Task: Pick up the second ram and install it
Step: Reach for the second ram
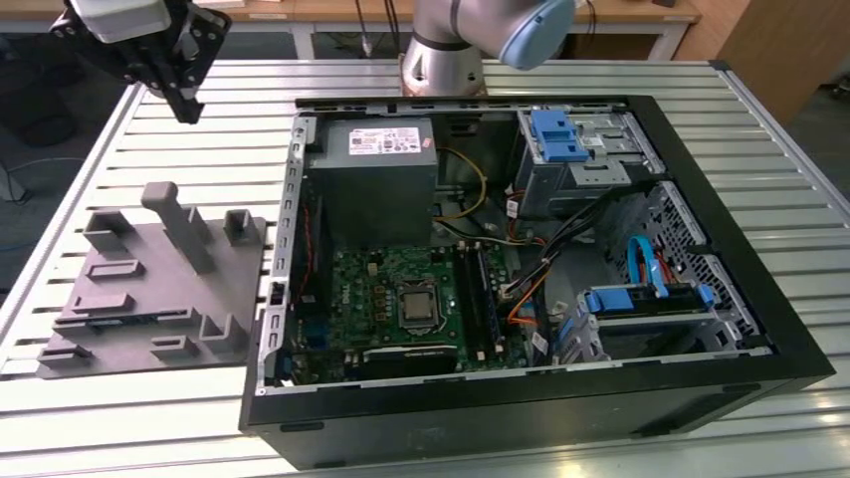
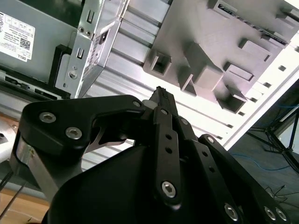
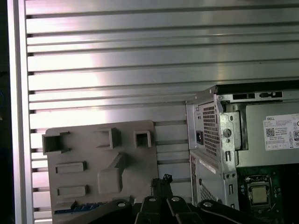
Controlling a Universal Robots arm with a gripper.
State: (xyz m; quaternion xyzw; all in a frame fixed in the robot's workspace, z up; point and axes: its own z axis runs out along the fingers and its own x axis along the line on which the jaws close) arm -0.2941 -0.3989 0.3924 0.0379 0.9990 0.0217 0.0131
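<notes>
My gripper (image 1: 190, 110) hangs high over the table's far corner on the exterior view's left, beyond the grey holder block (image 1: 159, 289). Its black fingers are shut together with nothing between them, as both wrist views show (image 2: 161, 93) (image 3: 161, 181). A thin dark blue-green strip, apparently the second ram (image 3: 77, 208), stands on its long edge in a slot near the holder's near edge (image 1: 119, 317). The open computer case (image 1: 743, 259) lies to the right of the holder, with the green motherboard (image 1: 385, 274) and its long black memory slots (image 1: 481, 294) inside.
Inside the case are a grey power supply (image 1: 378, 169), the CPU socket (image 1: 416, 304), blue drive brackets (image 1: 558, 134) and loose cables. The holder block carries several upright posts (image 1: 179, 224). The arm's base (image 1: 445, 60) stands behind the case on the slatted metal table (image 1: 199, 149).
</notes>
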